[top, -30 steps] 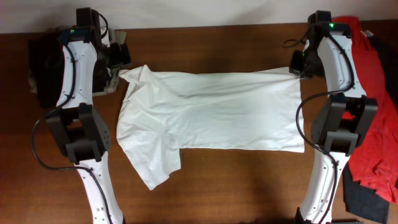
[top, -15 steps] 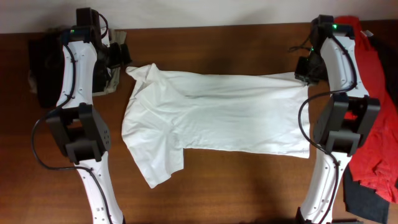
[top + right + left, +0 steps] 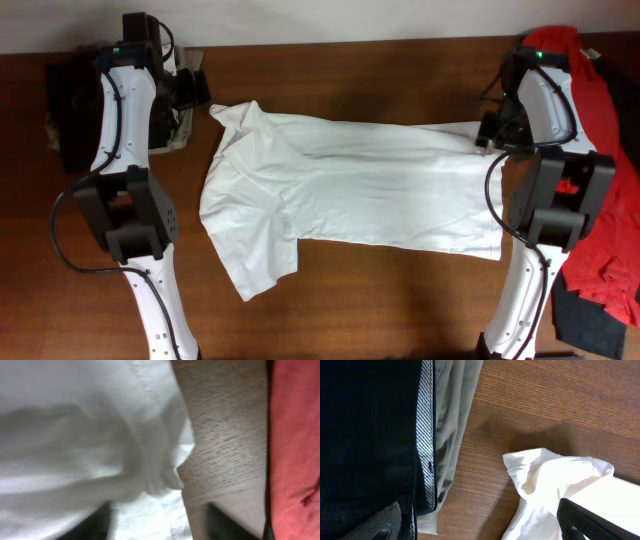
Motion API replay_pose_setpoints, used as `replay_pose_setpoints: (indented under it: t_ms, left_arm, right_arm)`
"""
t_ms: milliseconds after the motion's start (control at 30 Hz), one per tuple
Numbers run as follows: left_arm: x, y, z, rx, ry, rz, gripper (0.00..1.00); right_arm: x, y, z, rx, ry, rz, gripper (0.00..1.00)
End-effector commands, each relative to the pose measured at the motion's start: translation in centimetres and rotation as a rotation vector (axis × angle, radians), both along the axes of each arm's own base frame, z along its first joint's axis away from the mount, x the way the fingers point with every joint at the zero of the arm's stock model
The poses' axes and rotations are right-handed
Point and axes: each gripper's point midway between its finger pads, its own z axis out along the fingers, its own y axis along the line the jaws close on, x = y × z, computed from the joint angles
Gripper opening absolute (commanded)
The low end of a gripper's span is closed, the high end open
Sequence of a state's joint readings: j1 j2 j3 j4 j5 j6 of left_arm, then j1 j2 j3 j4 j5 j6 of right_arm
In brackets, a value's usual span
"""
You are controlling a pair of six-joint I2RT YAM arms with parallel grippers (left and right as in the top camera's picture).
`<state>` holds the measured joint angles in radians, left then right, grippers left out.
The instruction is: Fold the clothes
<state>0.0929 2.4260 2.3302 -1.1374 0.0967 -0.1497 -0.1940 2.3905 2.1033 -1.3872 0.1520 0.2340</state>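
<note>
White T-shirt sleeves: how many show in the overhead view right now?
2. The lower sleeve lies spread flat toward the image bottom; the upper sleeve is crumpled at the top left. Neither is hidden.

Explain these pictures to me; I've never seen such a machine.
Two white robot arms stand at a wooden table, each ending in a two-fingered pincer. The wide picture looks down from above; the other two come from cameras on the wrists. A white T-shirt lies spread between the arms. A red shirt lies at the right edge, dark and khaki pieces at the left. The left pincer, by a sleeve, and the right pincer, over the hem, both stand open; nothing is held.
</note>
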Motion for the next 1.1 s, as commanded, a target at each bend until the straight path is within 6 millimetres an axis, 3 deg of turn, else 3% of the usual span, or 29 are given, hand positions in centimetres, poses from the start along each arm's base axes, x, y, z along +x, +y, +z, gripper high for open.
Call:
replay_pose_setpoints:
  t_ms: [0,233,500,567,667,900,1067]
  left_arm:
    - [0.1,0.2,-0.6,0.008,0.009,-0.002,0.99]
    - [0.1,0.2,-0.6,0.008,0.009,-0.002,0.99]
    - [0.1,0.2,-0.7,0.008,0.011,-0.003,0.99]
    - [0.1,0.2,-0.7,0.008,0.011,-0.003,0.99]
    - [0.1,0.2,-0.7,0.008,0.011,-0.003,0.99]
    - [0.1,0.2,-0.7,0.008,0.011,-0.003,0.99]
    - [0.1,0.2,-0.7,0.008,0.011,-0.003,0.99]
  right_arm:
    - [-1.0,-2.0,0.4,-0.029,0.016,-0.043,0.91]
    - [-1.0,1.3,0.2,0.188,0.007,0.041,0.94]
    - [-0.8,1.3,-2.2,0.191,-0.008,0.062,0.91]
    - [-0.7,1.3,-2.6,0.189,-0.015,0.062,0.86]
    - [-0.3,1.2,-2.7,0.185,-0.029,0.064,0.63]
    - [0.2,0.9,-2.7,0.167,-0.049,0.063,0.26]
    - [-0.2,0.5,-1.6,0.144,-0.026,0.064,0.11]
